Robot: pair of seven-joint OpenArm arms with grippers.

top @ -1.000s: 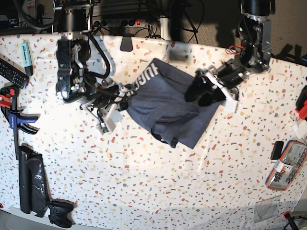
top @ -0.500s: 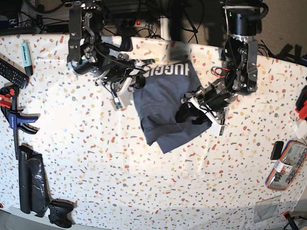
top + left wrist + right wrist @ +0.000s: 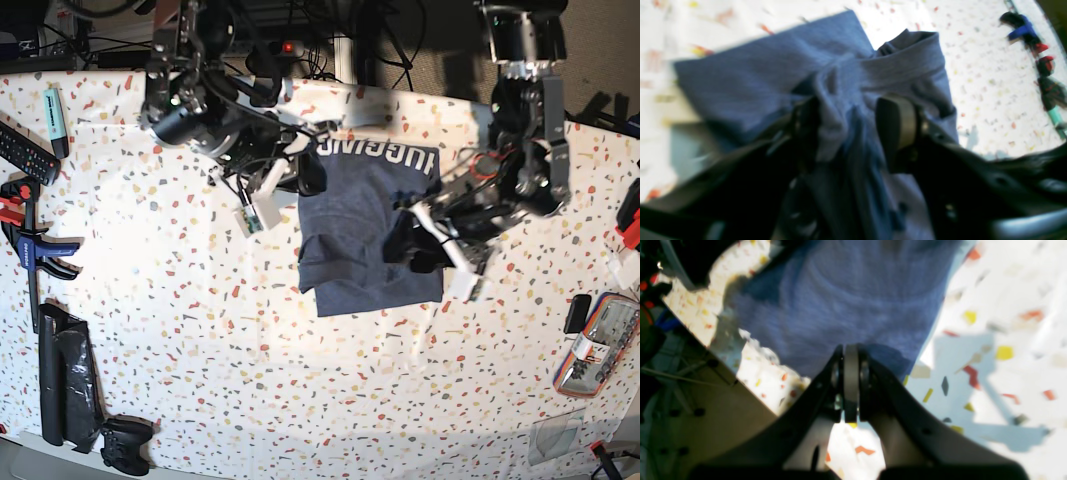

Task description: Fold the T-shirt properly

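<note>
While its two dark fingers are parted above a bunched ridge of blue cloth, the left gripper (image 3: 846,133) is over the T-shirt (image 3: 365,225) at the garment's edge nearest that arm, the fabric gathered into folds below the pads and spilling away from them in a flatter panel. In the left wrist view a hemmed band of the shirt curls over just beyond the fingertips, and speckled tablecloth (image 3: 300,390) shows past it. The right gripper (image 3: 850,373) has its jaws pressed together, a thin pale edge caught between them, and blue knit spreads directly ahead of the tips; the base view places this gripper (image 3: 300,175) at the shirt's opposite upper corner, beside the white block lettering (image 3: 380,150). Whether that pale sliver is shirt fabric or the pads themselves cannot be told from the blurred frame.

Between the two grippers the shirt lies on the table as a roughly rectangular folded bundle, lettering along the far edge, a rumpled fold on the side away from the left gripper.

Farther out from the right gripper, along the table's edge, sit a blue clamp (image 3: 30,245), a black remote (image 3: 25,150) and a teal marker (image 3: 55,108); a black game controller (image 3: 127,445) rests at the near corner. Well beyond the left gripper, a clear plastic package (image 3: 595,345) lies at the opposite edge.
</note>
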